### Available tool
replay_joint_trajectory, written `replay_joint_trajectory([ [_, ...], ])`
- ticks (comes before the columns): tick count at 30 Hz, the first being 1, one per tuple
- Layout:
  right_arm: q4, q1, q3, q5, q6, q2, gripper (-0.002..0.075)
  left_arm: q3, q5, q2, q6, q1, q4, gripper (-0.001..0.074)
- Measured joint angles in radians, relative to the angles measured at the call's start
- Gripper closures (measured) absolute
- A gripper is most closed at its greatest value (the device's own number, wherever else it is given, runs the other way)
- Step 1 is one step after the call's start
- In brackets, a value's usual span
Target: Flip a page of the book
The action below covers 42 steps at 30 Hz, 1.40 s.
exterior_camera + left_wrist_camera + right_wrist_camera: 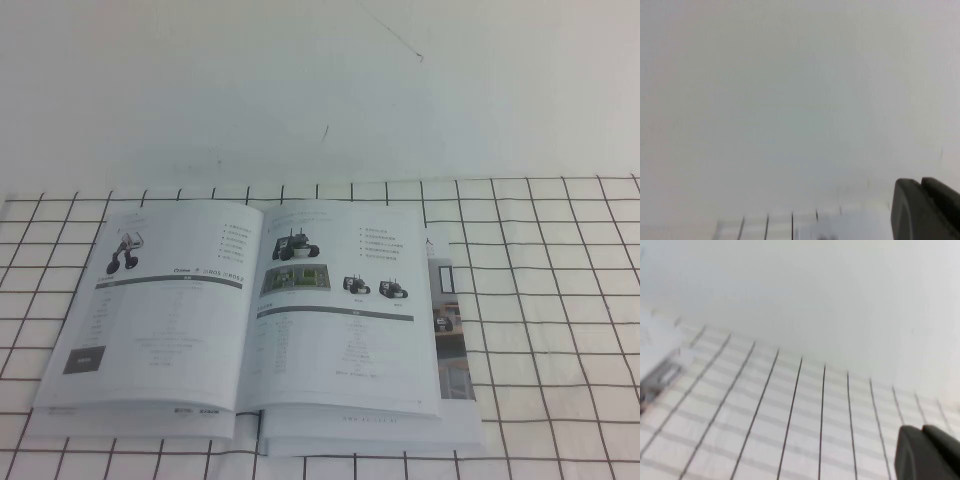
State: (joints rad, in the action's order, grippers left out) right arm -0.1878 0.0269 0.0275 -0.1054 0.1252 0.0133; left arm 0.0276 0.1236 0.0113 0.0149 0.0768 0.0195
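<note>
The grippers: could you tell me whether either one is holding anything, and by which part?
Nothing is held. The left gripper and right gripper are both off the book, whose page lies flat.

This looks like a robot test bench in a lab. A white cloth (560,300) ruled with a black grid covers the near part of the table, a plain white wall (300,80) rises behind its far edge, and a product catalogue (250,310) showing small wheeled robots lies open on loose white sheets (455,330).
</note>
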Motion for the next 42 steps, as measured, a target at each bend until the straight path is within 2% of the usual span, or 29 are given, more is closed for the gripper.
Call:
replay_joint_trajectory([
  [1,0.000,0.000,0.000,0.000,0.000,0.000,0.0730,0.000,0.000,0.000,0.000,0.000,0.000,0.0738],
  [6,-0.014,0.000,0.000,0.298,0.039,0.000,0.0730,0.000,0.278,0.000,-0.002,0.000,0.000,0.0738],
  [9,-0.019,0.000,0.000,0.406,0.031,0.000,0.0730,0.000,0.397,0.000,-0.003,0.000,0.000,0.0738],
  [13,0.038,0.000,0.000,0.431,-0.152,0.000,0.0730,0.000,0.495,0.000,-0.067,0.000,0.033,0.0738],
  [16,0.087,0.000,0.000,0.435,-0.325,0.000,0.0730,0.000,0.508,0.000,-0.188,0.000,0.174,0.0738],
  [20,0.106,0.000,0.000,0.450,-0.393,0.000,0.0730,0.000,0.524,0.002,-0.252,0.000,0.382,0.0738],
  [22,0.116,0.000,0.000,0.482,-0.395,0.000,0.0730,-0.021,0.459,0.002,-0.274,0.000,0.460,0.0738],
  [27,0.121,0.000,-0.009,0.505,-0.320,0.000,0.0730,-0.215,0.092,-0.009,-0.367,0.000,0.580,0.0738],
  [29,0.121,0.000,-0.061,0.411,-0.307,0.000,0.0730,-0.297,-0.018,-0.049,-0.379,0.000,0.596,0.0738],
  [33,0.083,0.000,-0.231,0.105,-0.270,-0.019,0.0730,-0.465,-0.240,-0.207,-0.391,0.000,0.583,0.0738],
  [38,0.054,0.000,-0.414,-0.213,-0.194,-0.170,0.0730,-0.639,-0.558,-0.515,-0.393,0.000,0.537,0.0737],
  [42,0.091,0.000,-0.504,-0.414,-0.125,-0.337,0.0730,-0.746,-0.698,-0.783,-0.394,0.000,0.536,0.0737],
])
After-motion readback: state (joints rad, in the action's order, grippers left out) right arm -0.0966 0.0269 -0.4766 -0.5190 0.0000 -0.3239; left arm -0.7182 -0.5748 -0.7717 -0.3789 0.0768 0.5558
